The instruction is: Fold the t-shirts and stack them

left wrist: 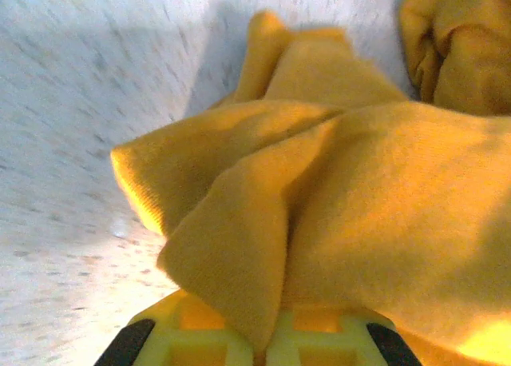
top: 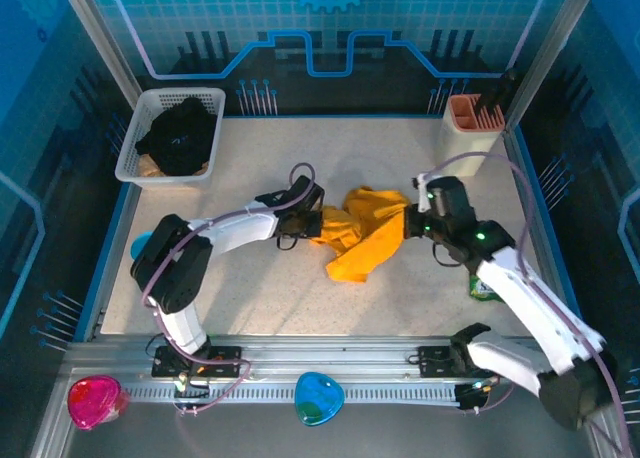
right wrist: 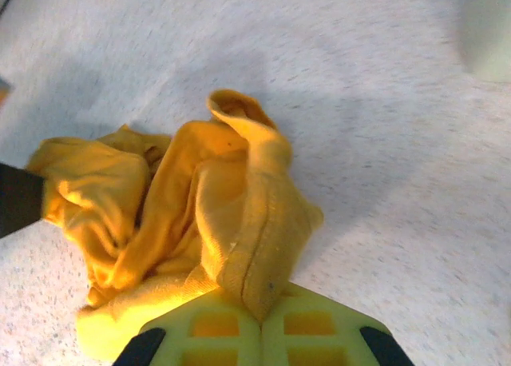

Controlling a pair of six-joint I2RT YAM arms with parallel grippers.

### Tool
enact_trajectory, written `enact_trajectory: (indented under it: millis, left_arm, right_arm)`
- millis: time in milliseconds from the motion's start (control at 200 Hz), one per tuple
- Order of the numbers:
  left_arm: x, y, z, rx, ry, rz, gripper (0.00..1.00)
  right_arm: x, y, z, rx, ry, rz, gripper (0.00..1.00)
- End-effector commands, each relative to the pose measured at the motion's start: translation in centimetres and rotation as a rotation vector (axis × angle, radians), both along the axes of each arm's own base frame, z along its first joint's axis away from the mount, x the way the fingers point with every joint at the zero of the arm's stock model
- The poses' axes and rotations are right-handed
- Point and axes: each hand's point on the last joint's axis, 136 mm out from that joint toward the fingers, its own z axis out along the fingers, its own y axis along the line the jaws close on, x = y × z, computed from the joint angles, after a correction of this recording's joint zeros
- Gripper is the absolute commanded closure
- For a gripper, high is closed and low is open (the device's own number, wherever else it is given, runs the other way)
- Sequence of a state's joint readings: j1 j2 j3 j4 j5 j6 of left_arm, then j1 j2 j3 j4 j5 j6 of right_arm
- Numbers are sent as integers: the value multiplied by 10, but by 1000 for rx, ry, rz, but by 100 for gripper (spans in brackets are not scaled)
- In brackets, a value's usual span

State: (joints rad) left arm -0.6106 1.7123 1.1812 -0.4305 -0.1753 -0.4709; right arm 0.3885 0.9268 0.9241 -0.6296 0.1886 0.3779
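Mid-desk (top: 260,288), between both arms: the golden-yellow t-shirt (top: 365,240) is pinched at either side.

The left arm (top: 235,228) has its jaws clamped on a fold at the shirt's left edge, and the right arm (top: 520,288) has its jaws clamped on a seamed ridge at the right edge; each wrist view shows cloth running straight into the closed tips. The bunched shirt lies roughly left to right between them, with a loose lobe trailing toward the near edge. Drawing the arms apart along that line looks like the way to spread it. The black t-shirt (top: 178,135) sits heaped in the white basket (top: 135,148) at the far left, well apart.
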Motion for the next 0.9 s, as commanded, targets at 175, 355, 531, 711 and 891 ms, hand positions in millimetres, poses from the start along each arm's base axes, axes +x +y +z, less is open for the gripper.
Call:
enact_trajectory:
  millis: [175,355,531,711,891]
  left_arm:
    - [-16,43,95,124,-127,-7,100]
    - [-61,58,40,150,15,60,100]
    - [-96,98,12,313,157,183,48]
    - [-87,105,43,353,101,188,1]
    - [-72,96,59,344,77,172,0]
  right_arm:
    - [-81,-50,-97,74,331,-313,100]
    - [-110,-52,-149,103,497,-398,100]
    - [-111,-44,-151,106,536,-358,74]
    - [-73,-40,-108,8,443,-243,35]
    - [-1,-8,-77,-59,375,-40,33]
